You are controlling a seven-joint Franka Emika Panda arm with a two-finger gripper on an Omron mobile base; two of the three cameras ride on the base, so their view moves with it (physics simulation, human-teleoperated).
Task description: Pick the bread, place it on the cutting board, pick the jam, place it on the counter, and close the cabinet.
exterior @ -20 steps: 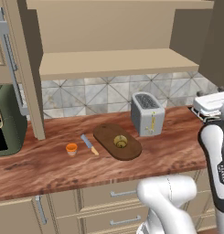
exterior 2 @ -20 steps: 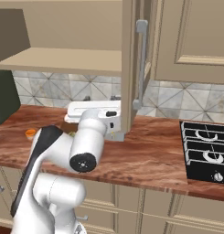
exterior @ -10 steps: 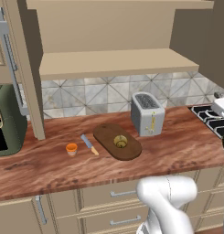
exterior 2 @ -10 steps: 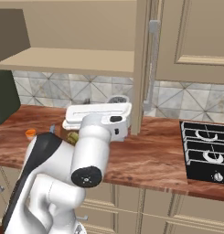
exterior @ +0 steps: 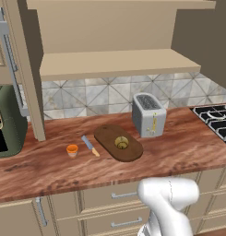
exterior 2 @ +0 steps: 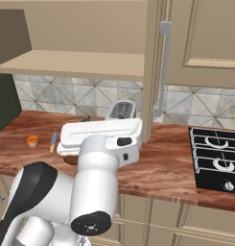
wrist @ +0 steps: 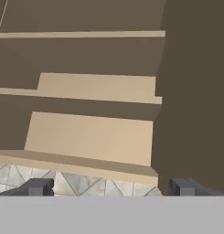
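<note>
Two jobs look done: bread sits on the cutting board, jam at its 9 o'clock on the table. Fingers spread wide, empty, face the cabinet; its rigid door should swing lightly, pushed beside the handle.

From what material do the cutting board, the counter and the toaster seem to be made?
The cutting board: probably wood, dark brown and matt, with an even colour and rounded ends.
The counter: looks like reddish wood or a wood-look laminate, since streaky grain runs along it; which of the two cannot be told.
The toaster: seems brushed metal, being light grey with a soft sheen.
</note>
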